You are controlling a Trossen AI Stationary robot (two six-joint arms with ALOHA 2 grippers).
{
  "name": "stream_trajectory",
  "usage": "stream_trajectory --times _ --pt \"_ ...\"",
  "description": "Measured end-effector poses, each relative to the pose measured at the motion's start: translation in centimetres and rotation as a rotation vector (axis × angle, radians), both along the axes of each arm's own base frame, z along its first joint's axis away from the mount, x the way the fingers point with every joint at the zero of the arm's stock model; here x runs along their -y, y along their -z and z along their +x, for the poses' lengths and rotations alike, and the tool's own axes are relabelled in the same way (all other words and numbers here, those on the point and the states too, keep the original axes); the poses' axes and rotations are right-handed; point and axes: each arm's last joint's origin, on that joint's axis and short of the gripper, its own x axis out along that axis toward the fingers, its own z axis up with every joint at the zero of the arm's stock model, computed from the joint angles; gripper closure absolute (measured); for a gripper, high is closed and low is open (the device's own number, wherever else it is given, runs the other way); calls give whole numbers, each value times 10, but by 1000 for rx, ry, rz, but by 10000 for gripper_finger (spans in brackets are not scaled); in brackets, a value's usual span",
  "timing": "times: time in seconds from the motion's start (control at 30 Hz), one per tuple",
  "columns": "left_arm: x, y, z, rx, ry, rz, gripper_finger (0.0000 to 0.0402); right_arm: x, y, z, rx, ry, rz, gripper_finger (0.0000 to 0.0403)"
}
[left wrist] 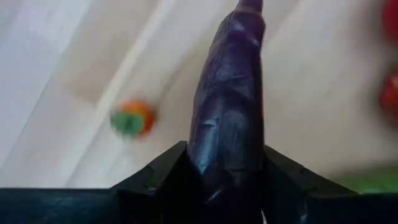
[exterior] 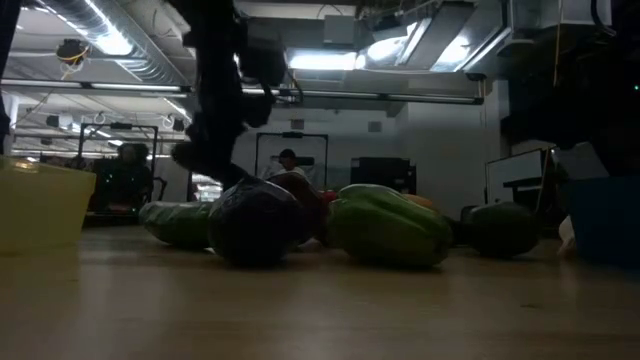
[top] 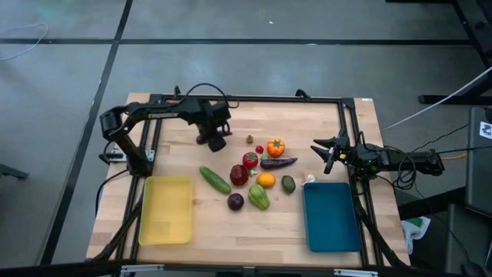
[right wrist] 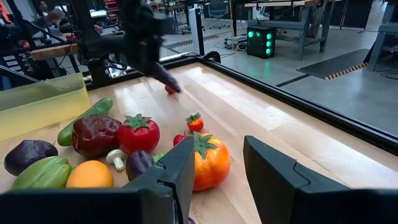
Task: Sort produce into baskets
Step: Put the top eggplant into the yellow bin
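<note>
Between the fingers of the left gripper [left wrist: 227, 186] sits a long purple eggplant [left wrist: 229, 118], dark and glossy with a wrinkled skin, narrowing toward its far tip; the fingers are closed against both its sides. From above, this gripper [top: 216, 138] hangs over the far part of the table [top: 307, 127], with the purple piece just showing at its end. To one side of the held eggplant, on the wood, lies a small orange-and-green piece [left wrist: 132, 119], blurred.

Toward the near side from the left gripper lies the rest of the produce in a loose cluster: green cucumber [top: 215, 179], dark red apple [top: 239, 175], red tomato-like piece [top: 250, 159], orange pepper [top: 276, 146], second slim eggplant [top: 278, 162], orange [top: 266, 180], green pepper [top: 258, 196], round dark purple piece [top: 235, 201], avocado [top: 288, 184].

Yellow basket [top: 166, 210] is nearer still, on the left; blue basket [top: 330, 216] on the right.

Right gripper [top: 329, 154] waits beside the cluster, above the blue basket's far end, fingers partly open, holding nothing.
</note>
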Motion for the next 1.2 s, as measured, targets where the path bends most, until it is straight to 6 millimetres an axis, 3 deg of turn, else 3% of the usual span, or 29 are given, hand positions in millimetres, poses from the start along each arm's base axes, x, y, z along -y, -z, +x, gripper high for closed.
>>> stream_trajectory --times 0.23,0.53,0.83,1.2 --pt "51 -34 -6 61 -21 -52 250 0 0 0 0 0 0 267" --pt "134 -66 -37 81 -221 -58 238 0 0 0 0 0 0 267" --pt "221 -62 -66 29 -417 -87 240 0 0 0 0 0 0 267" --pt "283 -35 -85 -30 -626 -4 236 0 0 0 0 0 0 267"
